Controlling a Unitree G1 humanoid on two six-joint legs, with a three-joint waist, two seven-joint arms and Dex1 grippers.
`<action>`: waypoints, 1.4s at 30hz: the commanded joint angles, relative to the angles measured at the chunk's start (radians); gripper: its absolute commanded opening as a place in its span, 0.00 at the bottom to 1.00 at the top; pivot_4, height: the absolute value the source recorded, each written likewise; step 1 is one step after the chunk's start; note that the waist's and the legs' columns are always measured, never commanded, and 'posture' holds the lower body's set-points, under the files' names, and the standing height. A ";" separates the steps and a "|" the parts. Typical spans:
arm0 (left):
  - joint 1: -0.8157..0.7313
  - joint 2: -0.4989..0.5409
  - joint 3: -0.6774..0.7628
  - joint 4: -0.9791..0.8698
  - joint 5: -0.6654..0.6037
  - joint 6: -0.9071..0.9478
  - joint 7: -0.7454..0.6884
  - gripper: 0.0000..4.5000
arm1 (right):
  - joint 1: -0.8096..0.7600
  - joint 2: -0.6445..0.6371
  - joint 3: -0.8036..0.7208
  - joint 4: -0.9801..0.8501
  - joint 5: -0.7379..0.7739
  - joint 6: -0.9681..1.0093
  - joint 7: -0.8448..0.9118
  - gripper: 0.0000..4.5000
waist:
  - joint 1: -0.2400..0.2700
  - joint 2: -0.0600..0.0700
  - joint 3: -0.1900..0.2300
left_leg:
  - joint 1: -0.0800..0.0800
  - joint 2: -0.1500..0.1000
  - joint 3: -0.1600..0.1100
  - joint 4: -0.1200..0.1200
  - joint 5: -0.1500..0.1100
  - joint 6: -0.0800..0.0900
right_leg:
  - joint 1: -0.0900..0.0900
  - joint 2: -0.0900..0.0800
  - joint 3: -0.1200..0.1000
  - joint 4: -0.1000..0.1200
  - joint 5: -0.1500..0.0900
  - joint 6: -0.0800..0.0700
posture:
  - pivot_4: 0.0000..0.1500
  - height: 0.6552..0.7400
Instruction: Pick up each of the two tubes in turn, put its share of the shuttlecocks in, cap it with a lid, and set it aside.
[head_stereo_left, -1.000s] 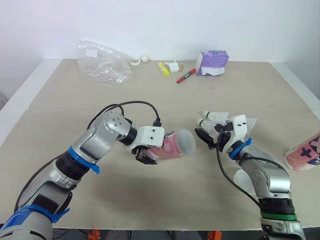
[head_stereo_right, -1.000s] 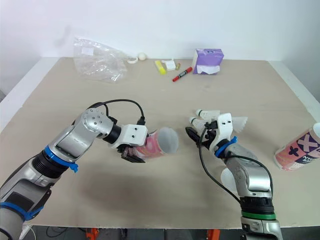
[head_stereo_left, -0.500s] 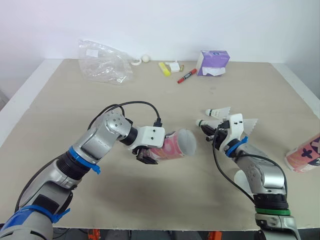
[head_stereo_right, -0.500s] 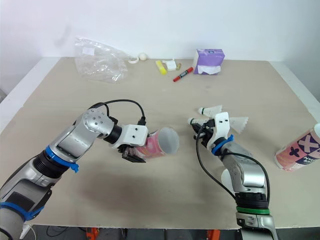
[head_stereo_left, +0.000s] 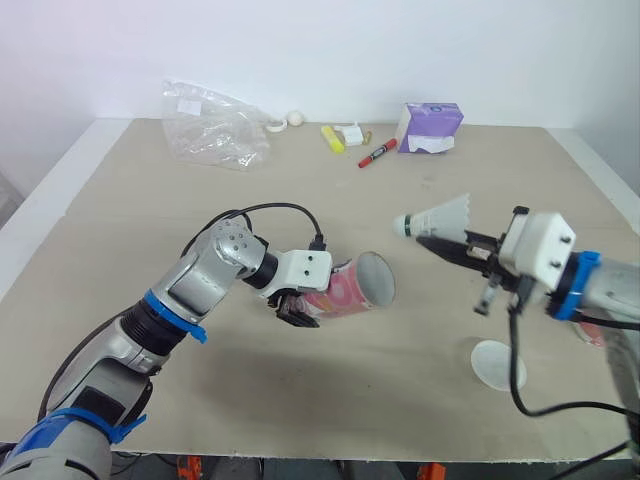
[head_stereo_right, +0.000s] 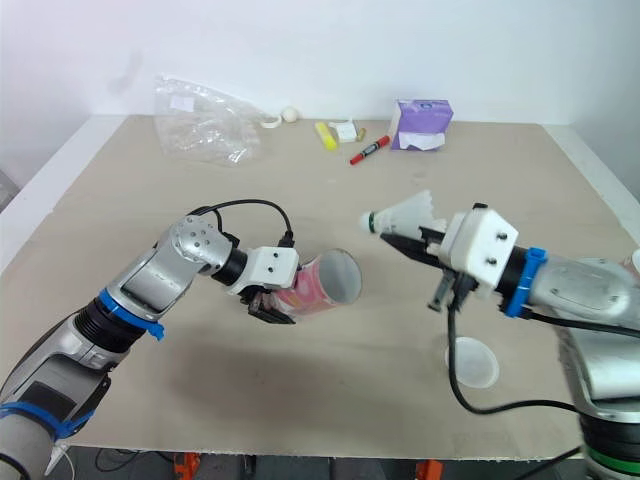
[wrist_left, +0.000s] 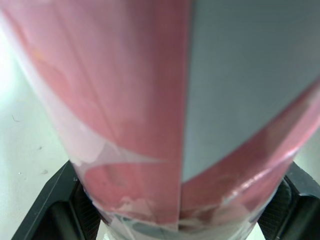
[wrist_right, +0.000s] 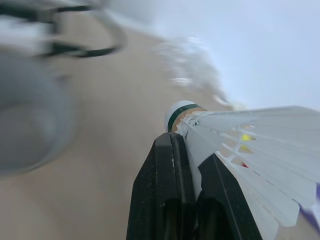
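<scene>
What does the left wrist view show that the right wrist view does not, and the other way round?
Left wrist view: the outer wall of the pink cylindrical tube, seen close up and clamped in the left pincer. Right wrist view: a white feathered shuttlecock with a green-banded cork, pinched in the right pincer. Shared: the beige table, and apparently the tube, whose blurred open mouth faces the shuttlecock.

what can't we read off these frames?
Inside of the tube in the left claw: eye views see its mouth at a slant, right wrist view blurs it, left wrist view faces its wall.
Second tube: mostly behind the right arm, left eye view.
Table under that arm, whose right claw holds a shuttlecock: blocked in both eye views.
Box print: too small.
</scene>
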 joint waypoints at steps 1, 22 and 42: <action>-0.007 -0.021 0.003 0.024 -0.020 0.041 0.002 0.80 | 0.026 -0.110 -0.055 -0.113 0.024 -0.131 0.168 0.02 | 0.000 0.000 0.000 | 0.000 0.000 0.000 0.000 0.000 0.000 | 0.000 0.000 0.000 0.000 0.000 0.000 | 1.00 1.00; 0.003 -0.026 -0.004 0.016 -0.016 0.066 0.002 0.80 | -0.041 -0.081 0.070 -0.078 -0.022 -0.147 0.125 0.90 | 0.003 0.000 0.000 | 0.000 0.000 0.000 0.001 0.000 0.000 | 0.000 0.000 0.000 0.000 0.000 0.000 | 1.00 1.00; 0.012 -0.022 -0.013 -0.002 -0.009 0.060 0.009 0.80 | 0.159 0.138 -0.250 0.295 0.075 0.257 -0.354 0.99 | 0.004 0.002 -0.002 | 0.001 0.000 0.000 0.000 0.001 0.001 | 0.000 0.000 0.000 0.000 0.001 -0.002 | 1.00 1.00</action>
